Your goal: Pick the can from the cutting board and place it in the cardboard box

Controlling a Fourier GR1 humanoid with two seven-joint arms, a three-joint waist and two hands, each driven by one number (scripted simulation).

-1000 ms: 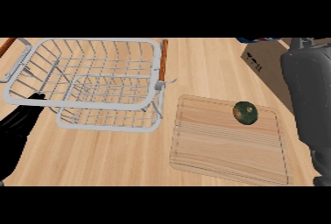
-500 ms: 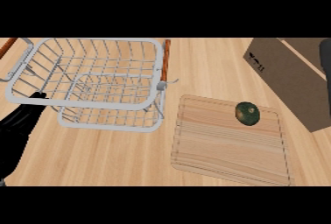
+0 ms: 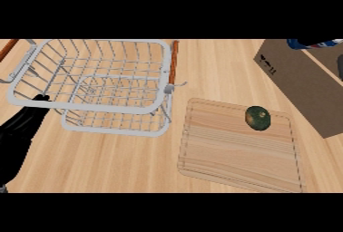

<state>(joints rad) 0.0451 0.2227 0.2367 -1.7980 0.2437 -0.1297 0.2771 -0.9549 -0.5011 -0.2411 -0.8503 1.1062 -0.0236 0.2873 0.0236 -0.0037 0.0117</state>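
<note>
A small dark green fruit (image 3: 257,118) sits on the far right part of the light wooden cutting board (image 3: 234,154), with no hand touching it. The brown cardboard box (image 3: 301,86) stands just right of the board, its top cut off by the view's edge. My left hand (image 3: 23,131) shows as a black shape at the lower left, fingers stretched toward the wire basket's near left corner and holding nothing. At the right edge over the box, a dark shape (image 3: 338,61) may be part of my right hand; too little shows to be sure.
A grey wire basket (image 3: 167,68) with orange-brown handles fills the upper left, close to the board's far left corner. Something blue, white and red (image 3: 315,43) peeks in at the top right over the box. Bare wooden counter (image 3: 100,163) lies in front of the basket.
My right forearm, which covered the box a second ago, has pulled out to the upper right, so the box shows. The black left hand has stayed about where it was at the lower left.
</note>
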